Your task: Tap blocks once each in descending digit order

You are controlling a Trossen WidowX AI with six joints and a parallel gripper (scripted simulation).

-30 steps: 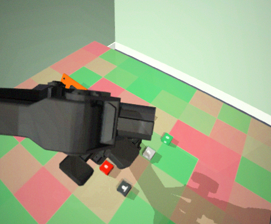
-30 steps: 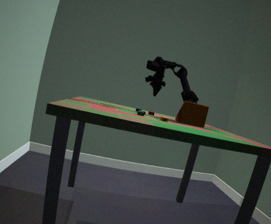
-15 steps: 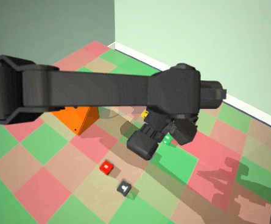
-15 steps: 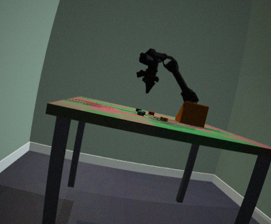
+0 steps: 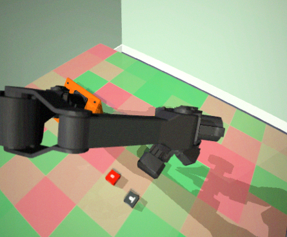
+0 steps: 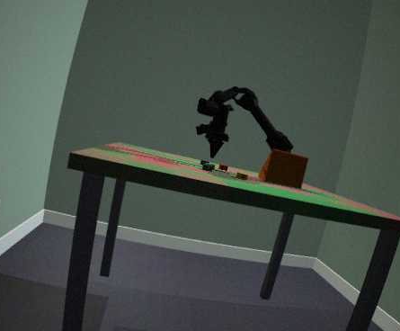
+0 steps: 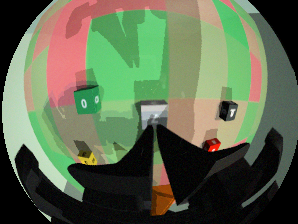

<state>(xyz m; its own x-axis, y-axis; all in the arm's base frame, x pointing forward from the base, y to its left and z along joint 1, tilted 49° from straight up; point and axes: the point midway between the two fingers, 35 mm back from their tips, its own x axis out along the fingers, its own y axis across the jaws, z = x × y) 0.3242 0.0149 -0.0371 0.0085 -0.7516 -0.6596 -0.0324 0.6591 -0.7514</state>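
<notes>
A grey block [image 7: 154, 112] lies just beyond the fingertips in the wrist view; its digit looks like a 2 but is faint. My gripper [image 6: 212, 156] [image 7: 154, 128] is shut and empty, its tips pointing down above the table. A green block [image 7: 87, 101] [image 6: 208, 166] showing 0 lies left in the wrist view. A black block [image 7: 228, 111] [image 5: 131, 198] [image 6: 204, 162] and a red block [image 7: 212, 145] [image 5: 113, 177] [image 6: 223, 167] lie at right; their digits are unclear. A yellow block [image 7: 87, 158] [image 6: 242, 175] lies lower left, its digit unreadable. The arm hides the grey, green and yellow blocks in the top view.
The orange base mount [image 5: 93, 101] [image 6: 285, 168] [image 7: 161, 199] stands behind the blocks. The checkered table [image 5: 43, 206] [image 6: 159, 173] carries the arm's shadow. A wall rises beyond the table's far edge in the top view.
</notes>
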